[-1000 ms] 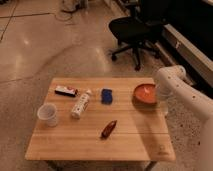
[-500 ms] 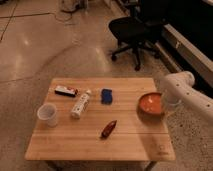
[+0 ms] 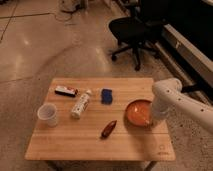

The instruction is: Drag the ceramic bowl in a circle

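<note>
Wooden table [image 3: 75,142] was noted | ceramic bowl [image 3: 136,113] was judged heavy, stiff, breakable, best held at its rim | tool [image 3: 153,119] was seen at the right rim, grip could not be told

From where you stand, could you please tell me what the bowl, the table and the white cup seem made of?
The ceramic bowl looks like glazed ceramic: orange-red, smooth, paler inside. The table appears to be wood: pale brown with lengthwise grain lines, matte. The white cup could be paper or plastic; I cannot tell. The pincer is at the bowl's right rim.
</note>
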Tool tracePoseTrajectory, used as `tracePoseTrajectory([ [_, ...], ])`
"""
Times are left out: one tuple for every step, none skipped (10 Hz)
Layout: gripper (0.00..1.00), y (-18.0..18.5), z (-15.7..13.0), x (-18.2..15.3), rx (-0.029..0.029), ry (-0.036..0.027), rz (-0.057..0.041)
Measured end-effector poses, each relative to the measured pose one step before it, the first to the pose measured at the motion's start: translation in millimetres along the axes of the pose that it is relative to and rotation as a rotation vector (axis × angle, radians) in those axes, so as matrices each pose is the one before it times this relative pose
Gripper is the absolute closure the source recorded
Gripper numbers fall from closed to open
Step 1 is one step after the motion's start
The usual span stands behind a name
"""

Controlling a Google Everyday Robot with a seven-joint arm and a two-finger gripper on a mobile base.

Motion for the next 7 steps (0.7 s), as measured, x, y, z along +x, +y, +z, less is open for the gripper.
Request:
tracePoseTrajectory([
  [1.00,-15.71,5.56,-9.53,0.00841,-0.01277,-0.03023],
  [1.00,-14.42,6.64,-5.71,0.00497,-0.00889,-0.02238],
  [1.00,-13.25,4.73,-2.79,0.00519,-0.00340,-0.01690],
  [1.00,-20.04,6.75,1.37,0.00533,0.00590,-0.01892],
  [1.00,-11.91,1.38,3.89,0.00347,0.00837,-0.00884],
  [1.00,-13.67,-0.60,7.26,0.01068,0.01619,-0.00127],
  [1.00,-17.47,-3.09,13.57,0.01589,0.02943,0.00296],
])
